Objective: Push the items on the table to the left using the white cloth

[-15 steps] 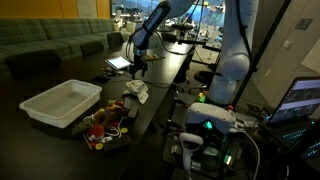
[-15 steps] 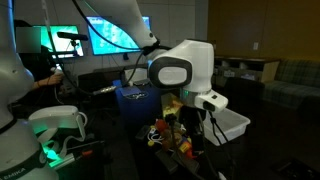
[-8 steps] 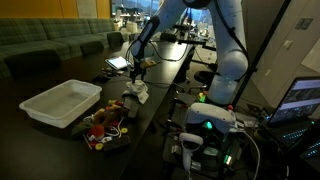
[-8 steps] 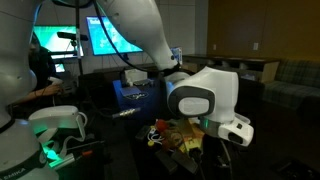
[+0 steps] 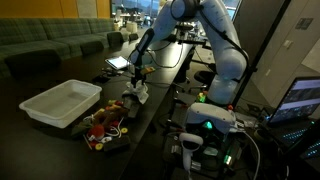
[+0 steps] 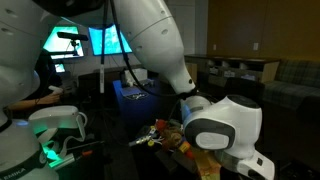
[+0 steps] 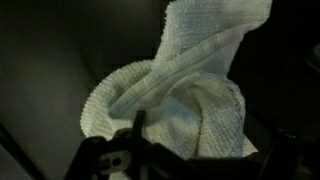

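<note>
The white cloth (image 7: 178,95) is seen in the wrist view as a crumpled, folded heap. Its long axis runs from the lower left to the upper right of that picture. A narrower strip of it reaches up toward the top right corner, and the wider, bunched part lies at the lower end.

In an exterior view the cloth (image 5: 138,93) is a small pale lump on the dark table (image 5: 158,102). It lies between the gripper (image 5: 135,77) above it and the pile of items (image 5: 107,126) nearer the camera. A white tray (image 5: 60,103) stands beside that pile, apart from the cloth.

The gripper is held just over the cloth. Only dark parts of it show along the lower edge of the wrist view, but the jaws are wide apart and no cloth is held.

Compared with a second ago, the gripper has been lowered toward the cloth, while the cloth, the tray and the pile are found where they were. In an exterior view the arm (image 6: 228,126) has been carried further down and to the right of the picture. There it now covers the place where the tray was seen earlier. Part of the pile (image 6: 163,135) still shows beside it.
</note>
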Tool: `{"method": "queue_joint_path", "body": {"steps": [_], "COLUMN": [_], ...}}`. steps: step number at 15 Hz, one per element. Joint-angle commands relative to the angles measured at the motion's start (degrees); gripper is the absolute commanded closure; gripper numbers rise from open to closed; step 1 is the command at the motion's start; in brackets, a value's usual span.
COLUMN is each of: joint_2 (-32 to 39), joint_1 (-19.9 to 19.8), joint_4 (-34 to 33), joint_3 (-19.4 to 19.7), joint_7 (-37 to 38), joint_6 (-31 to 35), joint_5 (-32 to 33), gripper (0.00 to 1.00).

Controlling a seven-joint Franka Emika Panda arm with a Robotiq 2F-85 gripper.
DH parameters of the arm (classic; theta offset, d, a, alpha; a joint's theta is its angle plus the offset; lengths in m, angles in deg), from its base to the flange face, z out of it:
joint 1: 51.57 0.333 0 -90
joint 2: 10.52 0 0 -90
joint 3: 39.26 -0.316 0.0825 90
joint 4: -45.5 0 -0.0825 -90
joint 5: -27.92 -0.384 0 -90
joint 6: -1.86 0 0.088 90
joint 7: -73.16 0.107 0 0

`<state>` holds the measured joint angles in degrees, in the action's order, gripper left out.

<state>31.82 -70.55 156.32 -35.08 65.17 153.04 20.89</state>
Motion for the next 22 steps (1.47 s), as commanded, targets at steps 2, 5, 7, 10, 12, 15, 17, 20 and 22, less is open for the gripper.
{"method": "queue_joint_path", "body": {"steps": [2,5,7,10,12,15,17,20,22], "joint_2": [6.8,9.91,11.42,11.24,10.02,8.05,6.88,4.5,2.65], "joint_1": [-1.35,-0.48,0.0,-0.16,0.02,-0.01,-0.21,-0.33,-0.45], "joint_4": [-5.99,-7.85,-8.86,-8.44,-6.64,-2.86,0.25,6.25,10.65], "joint_3": [-1.35,-0.45,0.33,1.04,1.73,2.88,3.37,3.47,2.56], "joint_7": [-1.01,0.28,0.8,0.71,0.6,0.31,0.08,-0.34,-1.1], "joint_6": [0.43,0.77,0.3,-1.12,-1.24,-0.96,-0.63,0.1,0.4], "joint_5": [-0.56,0.08,0.67,1.02,1.43,2.16,2.33,2.28,1.96], "gripper": [0.0,0.0,0.0,0.29,0.37,0.61,0.77,0.98,1.0]}}
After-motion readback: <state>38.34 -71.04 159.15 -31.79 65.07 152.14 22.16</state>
